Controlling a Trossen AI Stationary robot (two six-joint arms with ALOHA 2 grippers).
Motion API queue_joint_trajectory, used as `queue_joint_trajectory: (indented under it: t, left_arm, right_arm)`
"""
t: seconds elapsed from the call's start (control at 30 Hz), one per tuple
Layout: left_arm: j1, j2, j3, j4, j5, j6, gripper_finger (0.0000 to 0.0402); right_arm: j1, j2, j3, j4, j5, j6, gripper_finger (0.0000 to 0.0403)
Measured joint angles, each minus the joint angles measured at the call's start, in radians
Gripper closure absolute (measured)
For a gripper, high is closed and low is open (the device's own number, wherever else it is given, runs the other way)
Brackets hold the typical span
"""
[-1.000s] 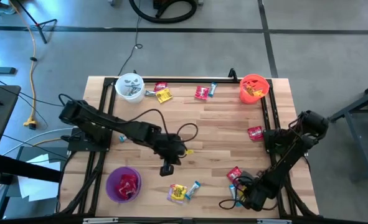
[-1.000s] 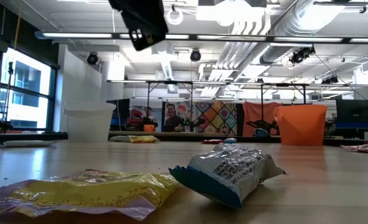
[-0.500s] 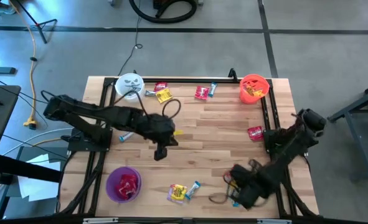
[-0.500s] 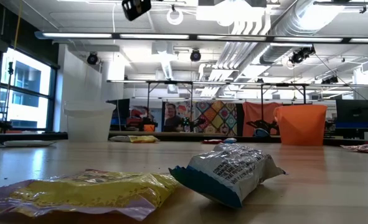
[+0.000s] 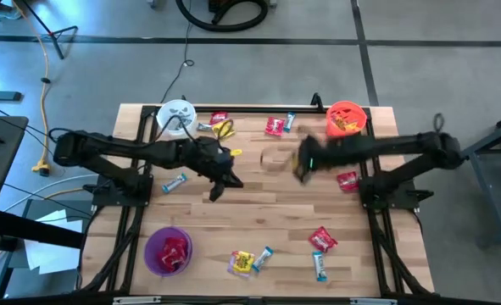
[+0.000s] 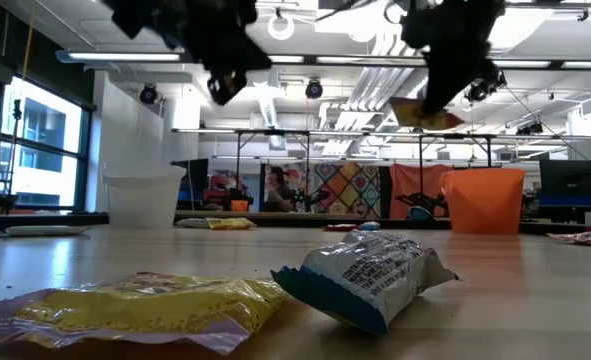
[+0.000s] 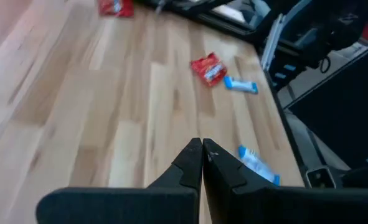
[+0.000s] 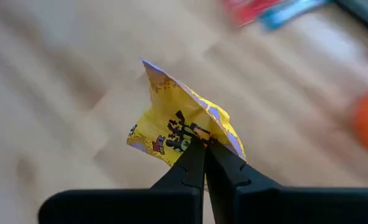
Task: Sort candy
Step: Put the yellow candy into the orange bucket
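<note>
Right wrist view: right gripper (image 8: pixel 203 144) is pinched shut on a yellow candy (image 8: pixel 182 124), sticking out at its 12 o'clock. Left gripper (image 7: pixel 202 148) is closed too, holding nothing.

Grey floor (image 5: pixel 453 51) — ceiling striplights (image 6: pixel 305 62)

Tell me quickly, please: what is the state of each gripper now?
Left gripper: closed, holding nothing, above the table.
Right gripper: closed on a yellow candy, lifted above the table.
</note>
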Motion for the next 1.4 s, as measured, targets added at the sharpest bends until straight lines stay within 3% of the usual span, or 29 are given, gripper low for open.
queue_joint_trajectory:
  t: [0.3, 0.53, 1.0, 1.17, 1.27, 1.4]
  left_arm:
    - [0.207, -0.157, -0.041, -0.059, 0.056, 0.135, 0.0401]
    - [0.393, -0.247, -0.041, -0.062, 0.171, 0.14, 0.0401]
    - [0.607, -0.286, -0.041, -0.059, 0.325, 0.181, 0.0401]
    - [0.667, -0.295, -0.041, -0.06, 0.332, 0.181, 0.0401]
    - [0.698, -0.296, -0.041, -0.062, 0.332, 0.182, 0.0401]
    - [0.736, -0.296, -0.041, -0.063, 0.332, 0.183, 0.0401]
  right_arm:
    - [-0.62, -0.05, 0.0, -0.015, -0.014, -0.023, 0.0403]
    - [-0.86, -0.042, 0.0, 0.008, 0.065, 0.037, 0.0403]
    - [-0.888, 0.243, -0.001, 0.052, 0.147, 0.267, 0.0403]
    - [-0.892, 0.325, -0.001, 0.035, 0.146, 0.338, 0.0401]
    - [-0.896, 0.351, -0.001, 0.02, 0.108, 0.33, 0.0386]
    - [-0.896, 0.346, 0.013, -0.011, 0.094, 0.274, 0.0335]
